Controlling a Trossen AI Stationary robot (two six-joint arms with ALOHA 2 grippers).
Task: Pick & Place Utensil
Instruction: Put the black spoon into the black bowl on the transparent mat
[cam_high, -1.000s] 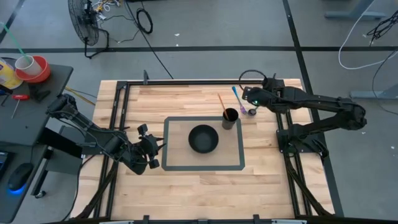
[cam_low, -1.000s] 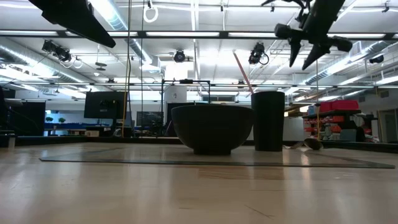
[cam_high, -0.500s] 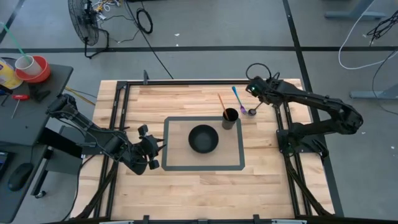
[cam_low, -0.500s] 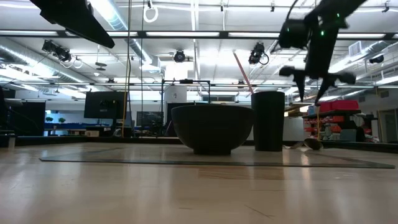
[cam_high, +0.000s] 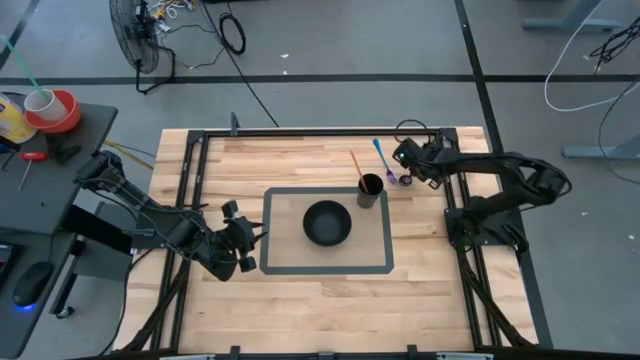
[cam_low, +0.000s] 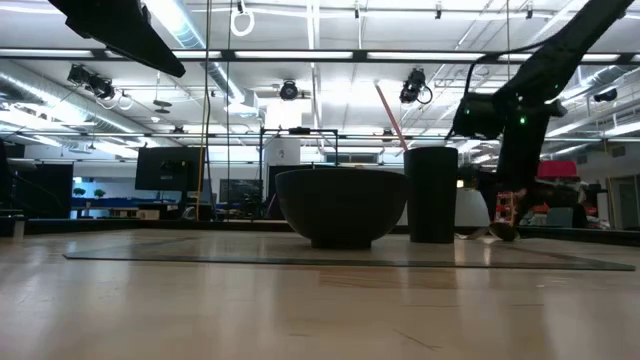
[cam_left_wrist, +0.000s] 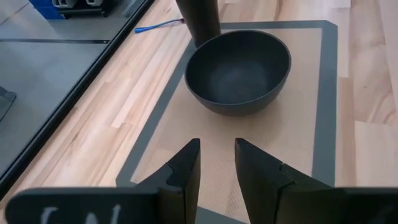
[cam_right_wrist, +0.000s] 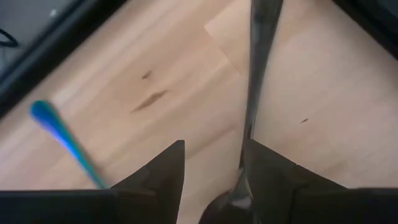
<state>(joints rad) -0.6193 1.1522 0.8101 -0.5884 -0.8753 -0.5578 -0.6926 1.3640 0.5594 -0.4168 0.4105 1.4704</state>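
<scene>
A metal spoon (cam_right_wrist: 255, 81) lies flat on the wood near the table's far right corner. My right gripper (cam_right_wrist: 211, 146) is open and low over it (cam_high: 406, 170), one finger on each side of the spoon's neck. Beside it lies a blue-handled utensil (cam_high: 381, 156), also seen in the right wrist view (cam_right_wrist: 62, 140). A black cup (cam_high: 370, 190) stands on the grey mat (cam_high: 285, 262) with an orange utensil (cam_high: 356, 165) leaning in it. A black bowl (cam_high: 327, 222) sits mid-mat. My left gripper (cam_left_wrist: 217, 155) is open over the mat's left edge (cam_high: 240, 250). My right gripper straddles the metal spoon's neck (cam_right_wrist: 246, 130) from above, pointing down. One finger (cam_right_wrist: 267, 171) stands right beside the neck, and I cannot tell whether it touches. The spoon lies flat on the table.
A black metal frame (cam_high: 300, 133) runs around the table's edges, close behind the right gripper. The cup stands a short way to the left of the spoon. Bare wood spreads along the near side (cam_high: 330, 300). Beside the table stand a fan (cam_high: 135, 40) and a side table (cam_high: 40, 110).
My right gripper has come down from well above the cup's height to just over the table, ending around the metal spoon. It has stayed open. The left arm, the bowl, the cup and the utensils have kept still.
</scene>
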